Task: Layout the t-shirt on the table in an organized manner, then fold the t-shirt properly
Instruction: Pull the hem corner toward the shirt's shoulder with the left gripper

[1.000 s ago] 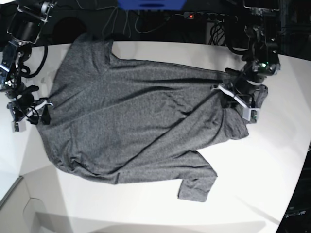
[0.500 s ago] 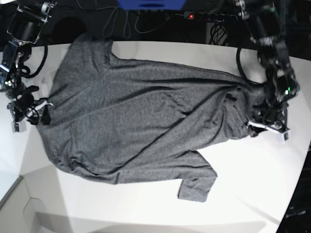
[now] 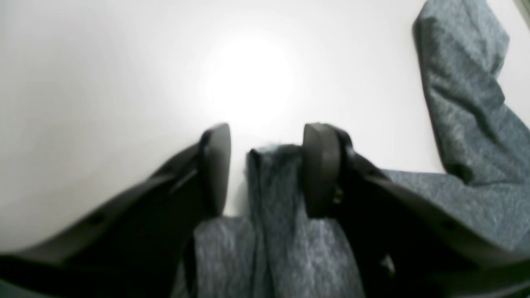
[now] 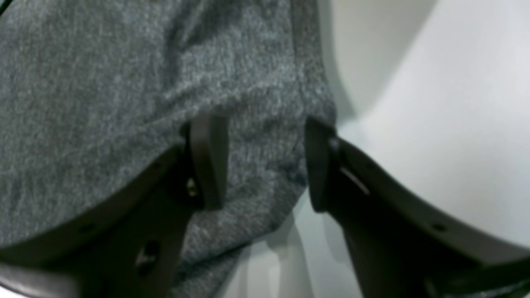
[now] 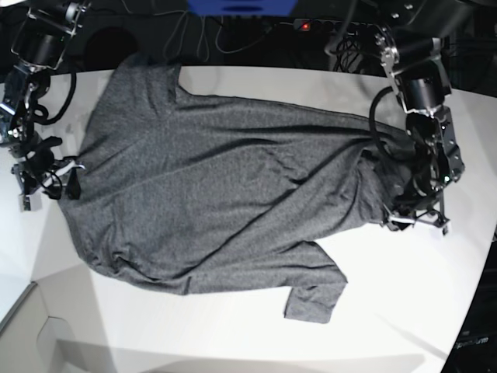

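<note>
The table point(image 5: 233, 326) carries the t-shirt point(image 5: 210, 179) spread across most of its width but not yet squared: ridges cross the body, the sleeve nearest the table's front edge is curled under, and, in my judgement, no fold has begun, so layout is only partly done. At the t-shirt's opposite ends, the left gripper point(image 3: 265, 169) and the right gripper point(image 4: 258, 161) each stand spread, hovering above the cloth without pinching it.

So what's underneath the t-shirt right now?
The t-shirt lies on the white table, which shows bare around it. Whatever might be under the cloth itself is covered, so I cannot tell.
</note>
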Robot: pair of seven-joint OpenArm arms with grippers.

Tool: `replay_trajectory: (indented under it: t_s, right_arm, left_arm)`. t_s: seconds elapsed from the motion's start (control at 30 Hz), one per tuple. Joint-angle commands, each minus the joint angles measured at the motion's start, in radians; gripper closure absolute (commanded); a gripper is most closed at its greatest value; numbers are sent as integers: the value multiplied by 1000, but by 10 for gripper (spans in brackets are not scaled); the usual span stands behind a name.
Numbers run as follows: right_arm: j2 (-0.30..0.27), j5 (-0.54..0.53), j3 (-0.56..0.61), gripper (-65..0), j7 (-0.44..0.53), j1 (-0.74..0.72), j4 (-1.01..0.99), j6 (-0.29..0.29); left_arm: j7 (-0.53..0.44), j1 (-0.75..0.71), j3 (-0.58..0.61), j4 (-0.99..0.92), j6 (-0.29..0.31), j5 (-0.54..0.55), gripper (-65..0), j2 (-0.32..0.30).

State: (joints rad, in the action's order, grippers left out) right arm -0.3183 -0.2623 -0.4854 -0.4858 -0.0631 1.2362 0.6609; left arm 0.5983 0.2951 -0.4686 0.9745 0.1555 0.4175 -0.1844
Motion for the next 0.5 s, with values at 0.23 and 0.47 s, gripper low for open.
replay_trajectory:
  t_s: [0.23,0.47]
  right_arm:
    - [-20,-13,-5,-299,22,-20,20,4]
    - [-20,-13,-5,-299,22,-22,17,4]
  left_arm:
    - [7,-14,135,17,-3,10,-277,-13]
    - [7,-32,136,22,-3,4,-274,-13]
